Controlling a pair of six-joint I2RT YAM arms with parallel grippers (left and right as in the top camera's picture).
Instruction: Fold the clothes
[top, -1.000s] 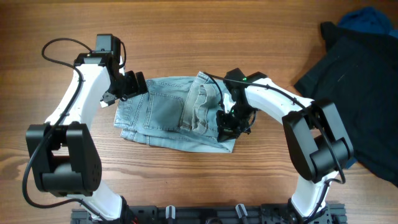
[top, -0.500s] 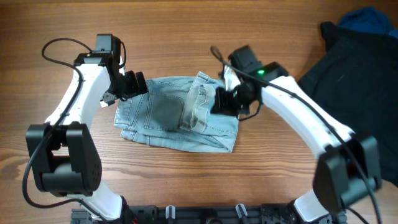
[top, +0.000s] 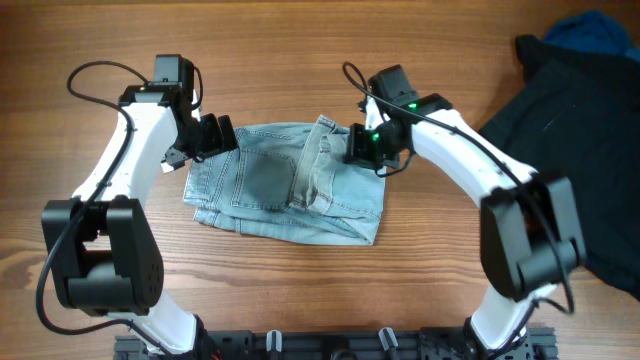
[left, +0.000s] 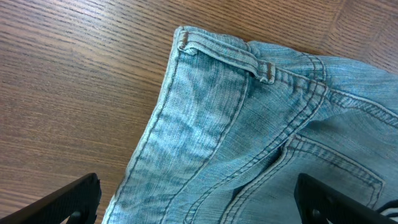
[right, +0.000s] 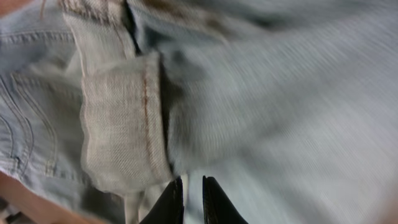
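Overhead view, contents listed largest first. Item: wooden table (top: 300, 50), bare grain on all sides of the work. Item: black garment (top: 590, 150), heaped at your far right, well apart from the work. Item: denim shorts (top: 280, 185), light blue and faded, lying at the table's middle between the two arms, already doubled into a rough rectangle with a bunched ridge down the centre and a pale turned hem (right: 124, 118) showing. Item: blue cloth (top: 590, 30), partly tucked behind the black garment. Item: left gripper (top: 222, 135), jaws spread wide, hovering at the shorts' left edge near a belt loop (left: 267, 71) and holding nothing. Item: right gripper (right: 189, 199), jaws drawn almost together above the shorts' upper right edge; whether a thin fold is pinched there, you cannot tell. Step judged: late folding, tidying. Next move likely calls for flattening the ridge and squaring the loose right edge. Writing: none readable; no brand tag visible.
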